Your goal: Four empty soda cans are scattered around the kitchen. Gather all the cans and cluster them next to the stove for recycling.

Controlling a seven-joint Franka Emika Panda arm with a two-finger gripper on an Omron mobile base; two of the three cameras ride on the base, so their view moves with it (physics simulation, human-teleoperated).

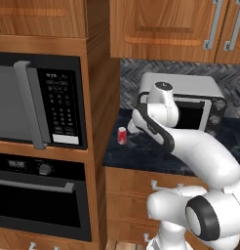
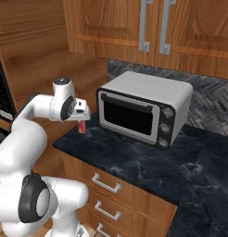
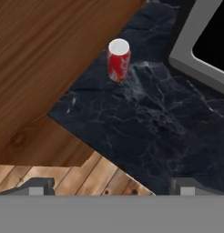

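One red soda can (image 3: 118, 59) with a silvery top stands upright on the black marbled counter (image 3: 145, 132), close to the corner where the wooden cabinet wall (image 3: 41, 68) meets it. The same can (image 1: 122, 135) (image 2: 81, 127) appears in both base views. My gripper (image 2: 82, 118) (image 1: 131, 129) hovers just above and a little short of the can. Its fingertips (image 3: 38, 186) stand far apart at the bottom of the hand view: open, holding nothing. The stove is out of view.
A silver toaster oven (image 2: 143, 109) (image 1: 190, 105) stands on the counter right of the can. Left of the wooden wall are a black microwave (image 1: 34, 102) and a wall oven (image 1: 39, 195). Upper cabinets (image 2: 148, 28) hang overhead. Drawers (image 2: 106, 185) sit below the counter.
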